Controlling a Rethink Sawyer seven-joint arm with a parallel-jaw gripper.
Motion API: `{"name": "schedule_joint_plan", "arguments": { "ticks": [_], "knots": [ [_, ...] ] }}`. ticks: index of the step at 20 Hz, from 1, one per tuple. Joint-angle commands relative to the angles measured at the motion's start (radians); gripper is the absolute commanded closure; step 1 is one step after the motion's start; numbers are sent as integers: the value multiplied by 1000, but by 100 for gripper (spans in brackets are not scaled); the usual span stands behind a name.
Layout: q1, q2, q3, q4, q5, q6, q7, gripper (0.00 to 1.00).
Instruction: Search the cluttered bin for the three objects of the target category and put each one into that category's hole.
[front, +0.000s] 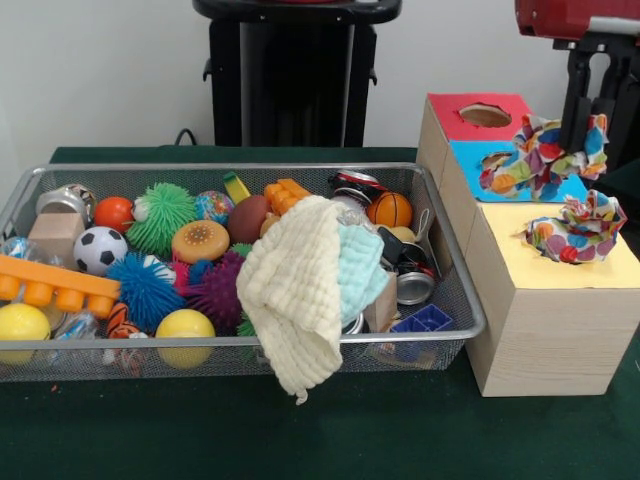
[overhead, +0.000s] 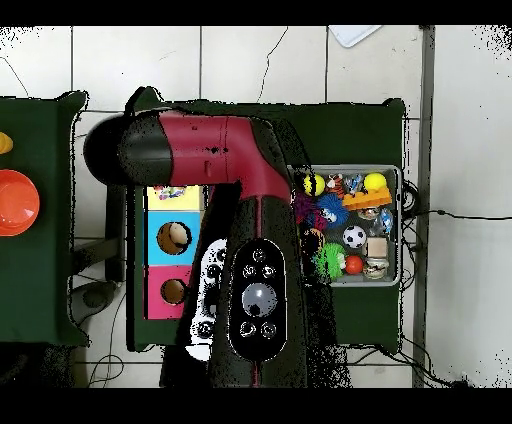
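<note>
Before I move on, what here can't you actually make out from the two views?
- Gripper, front view: the colorful fabric piece covers its tips, so open or shut is unclear.
- Blue hole, front view: partly hidden by that fabric.
- Bin contents under the cream cloth, front view: covered.
- Bin's inner side, overhead view: blocked by the red arm.

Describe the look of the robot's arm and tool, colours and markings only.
The arm has a glossy red shell with black joint sections, and a black oval panel carrying round grey buttons. The tool is a black frame hanging under a red housing.
</note>
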Motion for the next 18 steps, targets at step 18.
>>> {"name": "schedule_joint_plan", "arguments": {
  "ticks": [18],
  "knots": [
    [46,88,-54,96,103,-44,303,100]
  ]
}}
